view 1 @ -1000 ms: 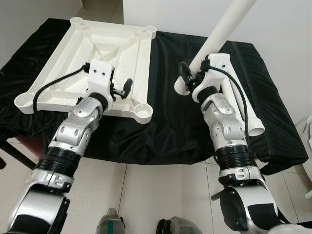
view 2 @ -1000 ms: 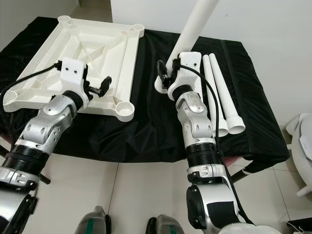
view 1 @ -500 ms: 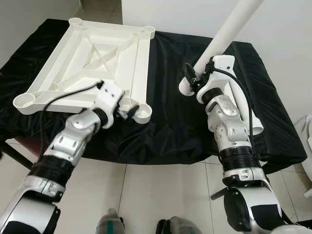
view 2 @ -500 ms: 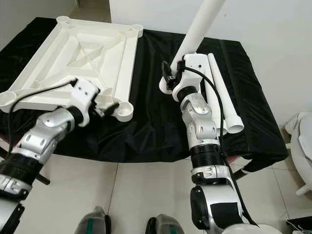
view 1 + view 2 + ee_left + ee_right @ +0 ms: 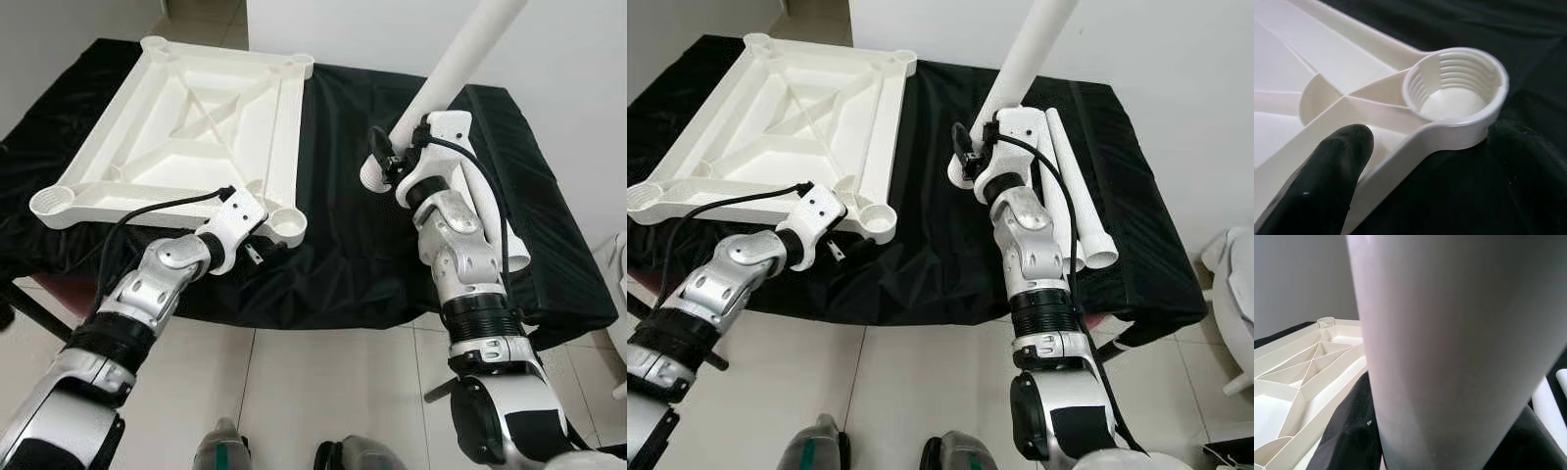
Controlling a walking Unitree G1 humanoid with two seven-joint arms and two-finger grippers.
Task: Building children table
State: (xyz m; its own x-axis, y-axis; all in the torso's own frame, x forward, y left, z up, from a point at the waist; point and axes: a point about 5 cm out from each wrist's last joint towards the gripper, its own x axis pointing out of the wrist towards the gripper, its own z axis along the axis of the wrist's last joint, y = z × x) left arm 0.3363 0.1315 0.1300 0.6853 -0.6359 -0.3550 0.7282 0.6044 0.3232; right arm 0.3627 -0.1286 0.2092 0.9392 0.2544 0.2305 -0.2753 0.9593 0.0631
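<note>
The left gripper has slid from mid-tabletop to its near right corner socket, fingers spread astride it, steadying; the right gripper keeps one leg clamped, raised right, ready to screw in.

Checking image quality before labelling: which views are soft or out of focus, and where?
Left wrist view: the black finger is blurred up close, the threaded socket sharp. Right wrist view: the white leg is a soft, featureless mass, the tabletop behind clearer. Both eye views are sharp.
</note>
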